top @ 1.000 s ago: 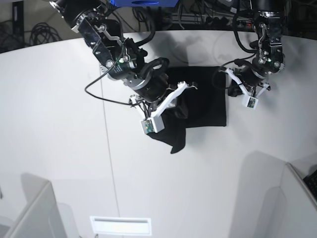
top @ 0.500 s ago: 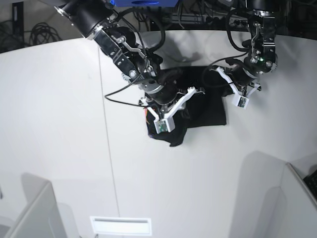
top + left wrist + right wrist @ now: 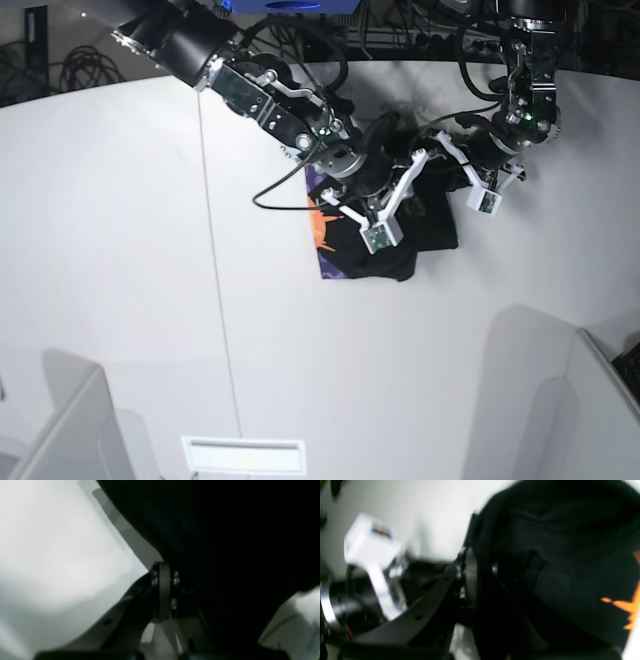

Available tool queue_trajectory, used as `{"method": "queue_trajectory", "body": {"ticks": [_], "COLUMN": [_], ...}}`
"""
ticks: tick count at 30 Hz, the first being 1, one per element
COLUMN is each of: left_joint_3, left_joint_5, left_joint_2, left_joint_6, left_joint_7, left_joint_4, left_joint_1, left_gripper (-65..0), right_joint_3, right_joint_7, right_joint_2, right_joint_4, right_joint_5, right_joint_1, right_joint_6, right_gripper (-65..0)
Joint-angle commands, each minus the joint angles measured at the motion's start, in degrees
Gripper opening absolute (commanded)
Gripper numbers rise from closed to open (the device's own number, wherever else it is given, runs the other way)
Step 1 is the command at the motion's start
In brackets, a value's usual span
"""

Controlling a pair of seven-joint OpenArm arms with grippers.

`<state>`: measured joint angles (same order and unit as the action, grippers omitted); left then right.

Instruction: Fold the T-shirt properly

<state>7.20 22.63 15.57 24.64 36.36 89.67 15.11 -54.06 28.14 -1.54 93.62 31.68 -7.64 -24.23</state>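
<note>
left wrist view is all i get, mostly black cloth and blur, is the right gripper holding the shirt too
Observer: Yes. In the right wrist view the right gripper is shut on a fold of the large black cloth T-shirt.
Operator: any print showing
Observer: Orange sunburst and purple print show at the T-shirt's edge in the base view, on that view's left side.
Operator: where's my left gripper relative to the shirt
Observer: The left gripper sits at the shirt's opposite side, the base view's right, above the white table.
</note>
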Motion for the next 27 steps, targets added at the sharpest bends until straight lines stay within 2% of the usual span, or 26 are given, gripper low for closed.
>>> {"method": "queue_trajectory", "body": {"ticks": [1,16,21,27], "left_joint_3": [-0.1,13.6,20.5,27.9], "left_joint_5": [-2.0,-1.8,-1.8,-1.8], "left_joint_2": [0.4,0.4,-0.1,-0.1], "left_joint_6": [0.0,0.5,5.9,7.5], "left_joint_7": [4.2,4.2,4.2,4.2], "left_joint_4": [0.2,8.7,14.4,14.7], "left_joint_1": [0.9,7.7,14.1,17.8], "left_gripper": [-65.0,-65.0,-65.0,-65.0], "right_joint_3": [-0.3,-0.9,-0.7,-1.0], "right_joint_7": [-1.5,-1.4,2.3,2.3], "right_joint_2": [1.3,3.7,4.9,5.0], "right_joint_4": [0.4,-6.6,-7.9,-7.5], "right_joint_5": [-0.2,0.1,0.0,-0.2], "right_joint_1": [-1.1,-2.2,-2.3,-2.3], "right_joint_6": [0.5,0.5,0.5,0.2], "right_gripper": [-65.0,-65.0,-65.0,-40.5]}}
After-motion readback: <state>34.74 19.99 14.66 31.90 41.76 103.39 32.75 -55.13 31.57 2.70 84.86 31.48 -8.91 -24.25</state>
